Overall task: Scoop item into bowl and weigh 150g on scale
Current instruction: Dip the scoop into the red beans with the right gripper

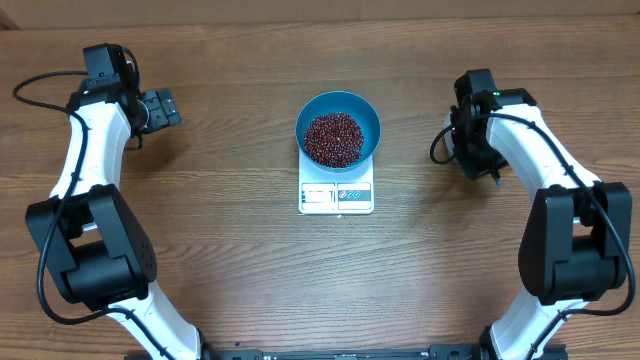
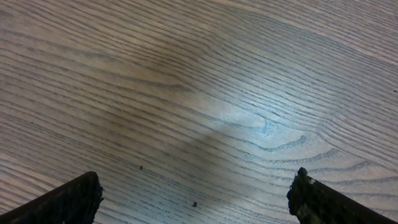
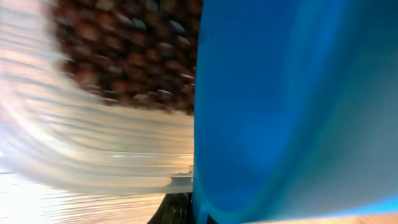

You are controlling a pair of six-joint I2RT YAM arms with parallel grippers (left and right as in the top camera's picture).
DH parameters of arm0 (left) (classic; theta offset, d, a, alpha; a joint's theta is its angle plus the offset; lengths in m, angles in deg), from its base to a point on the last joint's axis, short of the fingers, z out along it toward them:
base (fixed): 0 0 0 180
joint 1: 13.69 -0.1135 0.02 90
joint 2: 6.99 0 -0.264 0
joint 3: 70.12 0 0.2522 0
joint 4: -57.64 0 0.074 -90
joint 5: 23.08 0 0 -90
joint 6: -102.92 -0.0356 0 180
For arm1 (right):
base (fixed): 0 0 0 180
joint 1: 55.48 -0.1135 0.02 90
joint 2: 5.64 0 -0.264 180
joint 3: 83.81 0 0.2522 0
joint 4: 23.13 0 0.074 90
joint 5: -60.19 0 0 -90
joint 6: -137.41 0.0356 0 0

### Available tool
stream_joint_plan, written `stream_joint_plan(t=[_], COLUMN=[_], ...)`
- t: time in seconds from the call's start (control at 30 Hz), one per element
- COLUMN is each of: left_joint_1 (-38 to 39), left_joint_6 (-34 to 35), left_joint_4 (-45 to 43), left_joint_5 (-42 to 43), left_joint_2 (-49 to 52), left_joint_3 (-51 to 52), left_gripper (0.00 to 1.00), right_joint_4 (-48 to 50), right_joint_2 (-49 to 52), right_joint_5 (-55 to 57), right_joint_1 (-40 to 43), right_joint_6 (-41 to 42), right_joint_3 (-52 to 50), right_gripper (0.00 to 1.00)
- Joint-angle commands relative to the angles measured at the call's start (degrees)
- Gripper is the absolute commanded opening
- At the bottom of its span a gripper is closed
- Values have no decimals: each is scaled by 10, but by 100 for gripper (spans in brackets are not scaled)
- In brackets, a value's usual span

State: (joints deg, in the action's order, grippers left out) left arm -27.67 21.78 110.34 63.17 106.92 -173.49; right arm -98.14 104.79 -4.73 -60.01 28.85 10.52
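At the middle of the bench (image 1: 230, 240), the blue bowl (image 1: 371, 124) sits on the white scale (image 1: 336, 196), with the beans (image 1: 334, 138) heaped inside it. The left jaws stand wide apart over bare wood, well off to the bowl's left. The right jaws are pressed together, well off to its right.

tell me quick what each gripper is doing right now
left gripper: open, fingers wide apart, holding nothing
right gripper: closed; whether it holds anything cannot be told
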Motion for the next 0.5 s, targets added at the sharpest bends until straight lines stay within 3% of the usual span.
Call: stream_joint_plan(t=[0.0,0.47], left_joint_1=[2,2], left_joint_6=[-3,-3], left_joint_4=[-2,-2], left_joint_5=[-7,-7], left_joint_2=[0,0], left_joint_3=[-5,-5], left_gripper=[100,100], right_joint_4=[19,5], right_joint_2=[16,16], right_joint_5=[81,-4], right_joint_1=[2,63], right_joint_6=[-34,-45], right_joint_3=[28,11], right_gripper=[4,4])
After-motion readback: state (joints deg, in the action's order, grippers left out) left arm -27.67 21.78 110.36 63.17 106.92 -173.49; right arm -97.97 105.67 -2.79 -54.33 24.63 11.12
